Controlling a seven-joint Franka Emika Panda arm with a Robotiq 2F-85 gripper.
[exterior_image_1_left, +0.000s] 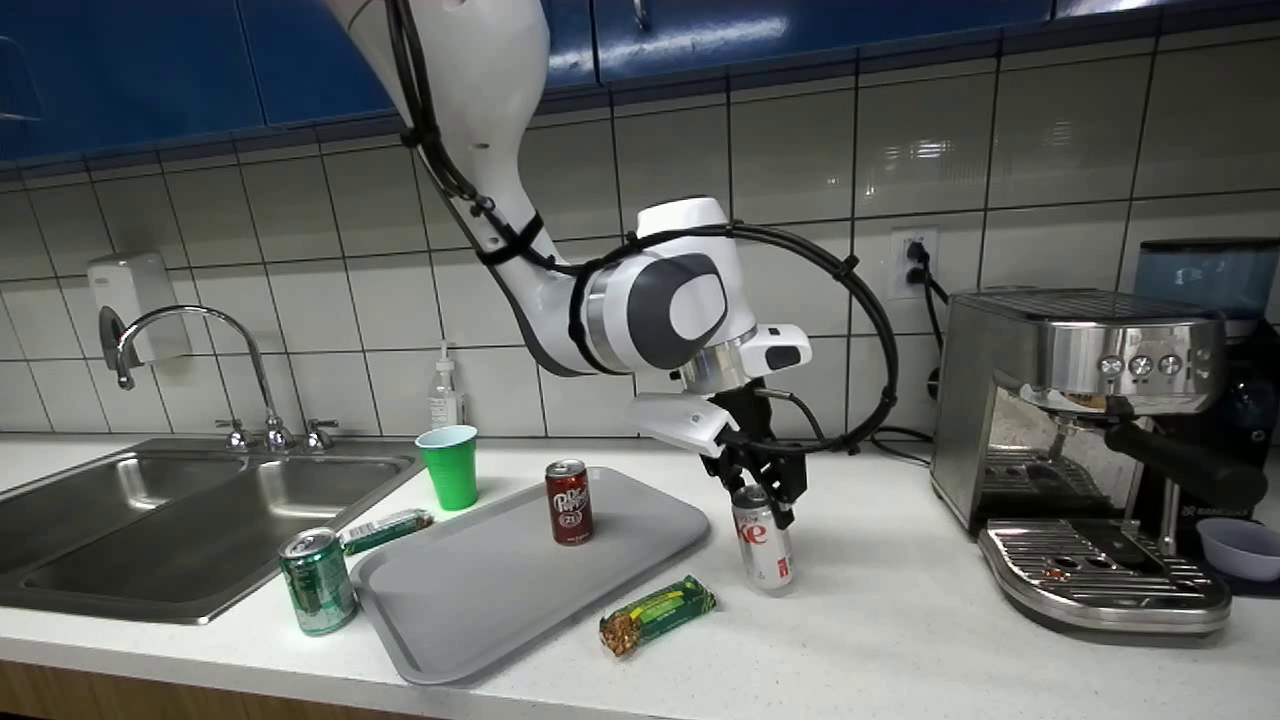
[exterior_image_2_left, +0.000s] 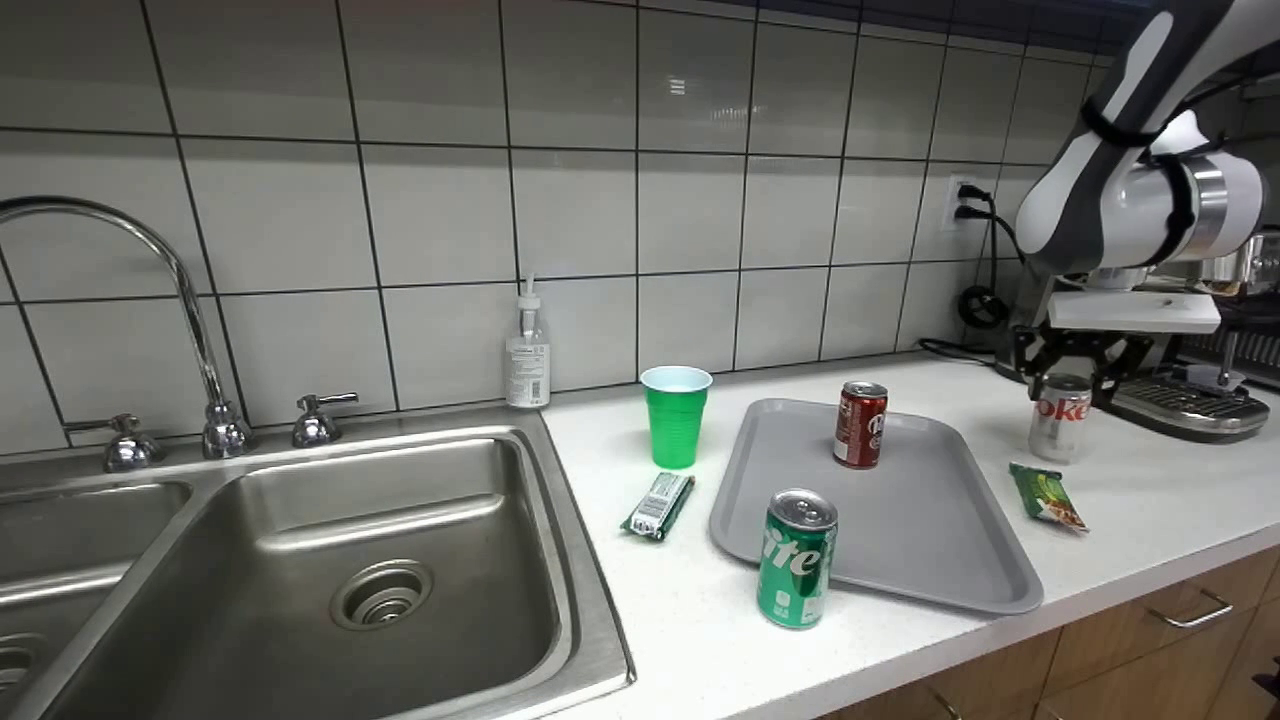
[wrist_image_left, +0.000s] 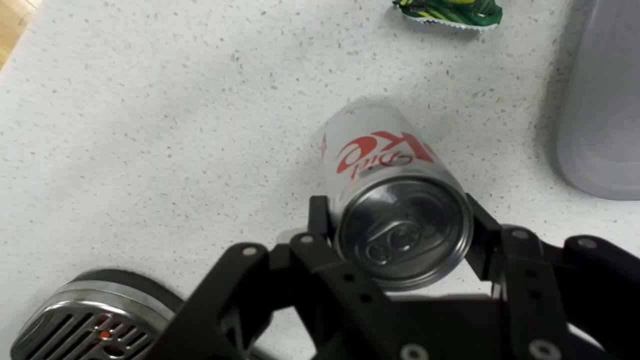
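In an exterior view, a green snack bar (exterior_image_1_left: 657, 615) lies low in the middle of the frame, on the white surface (exterior_image_1_left: 870, 640). A green can (exterior_image_1_left: 318, 582) stands at the lower left, just beside a big gray tray (exterior_image_1_left: 500, 590) that lies flat.

A bit farther back, right of the middle, is the silver Diet Coke can (exterior_image_1_left: 765, 545). It is about upright, just right of the tray. I can't tell if its bottom touches the surface. The black claw (wrist_image_left: 398, 225) points down from the white arm (exterior_image_1_left: 550, 305) and is gripping this can near its top. In the wrist view, the two fingers (wrist_image_left: 318, 215) squeeze it from both sides in the middle of the frame.

A shiny coffee machine (exterior_image_1_left: 1060, 345) fills the right side. A red Dr Pepper can (exterior_image_1_left: 570, 505) stands on the tray, near the center. A second bar (exterior_image_1_left: 385, 530) lies left of the tray, and a green cup (exterior_image_1_left: 450, 468) stands behind that bar.

Farther off, a metal sink (exterior_image_1_left: 240, 535) is at the left. A pump bottle (exterior_image_1_left: 445, 402) stands by the tiled wall (exterior_image_1_left: 790, 150). Blue cupboards (exterior_image_1_left: 150, 60) run along the top.
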